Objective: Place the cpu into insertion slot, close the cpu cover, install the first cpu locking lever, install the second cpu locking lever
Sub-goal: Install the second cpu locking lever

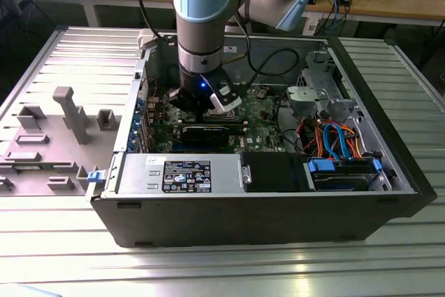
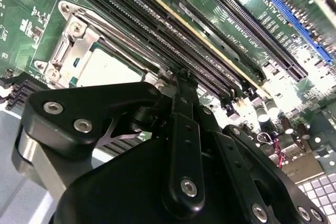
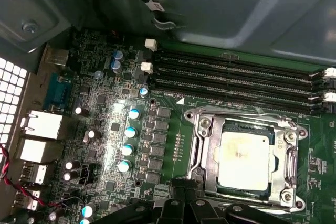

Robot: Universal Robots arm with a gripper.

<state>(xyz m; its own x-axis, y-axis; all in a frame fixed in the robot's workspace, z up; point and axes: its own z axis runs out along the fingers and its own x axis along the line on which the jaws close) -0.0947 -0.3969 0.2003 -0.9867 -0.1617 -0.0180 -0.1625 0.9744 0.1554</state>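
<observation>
In the first wrist view the cpu [image 3: 244, 155], a silver-grey square, lies flat in the insertion slot [image 3: 271, 136] on the green board. The cpu cover [image 3: 210, 142], a silver frame, lies down around it with the chip showing through its window. A thin metal lever [image 3: 247, 113] runs along the socket's side nearest the memory slots. My gripper [image 3: 184, 186] sits right at the socket's edge, its black fingers together. In the second wrist view the gripper [image 2: 181, 76] is shut with nothing visible between its tips, just beside the cpu [image 2: 107, 69] and the cpu cover [image 2: 71, 39]. In the exterior view the gripper [image 1: 201, 108] is low over the board.
The open computer case [image 1: 389, 172] encloses the board, with a power supply [image 1: 184, 174] along the front and orange and blue cables [image 1: 334, 137] at the exterior view's right. Long black memory slots [image 3: 236, 80] border the socket. Capacitors [image 3: 128, 132] stand beside it. A grey fixture [image 1: 69, 113] stands at the left.
</observation>
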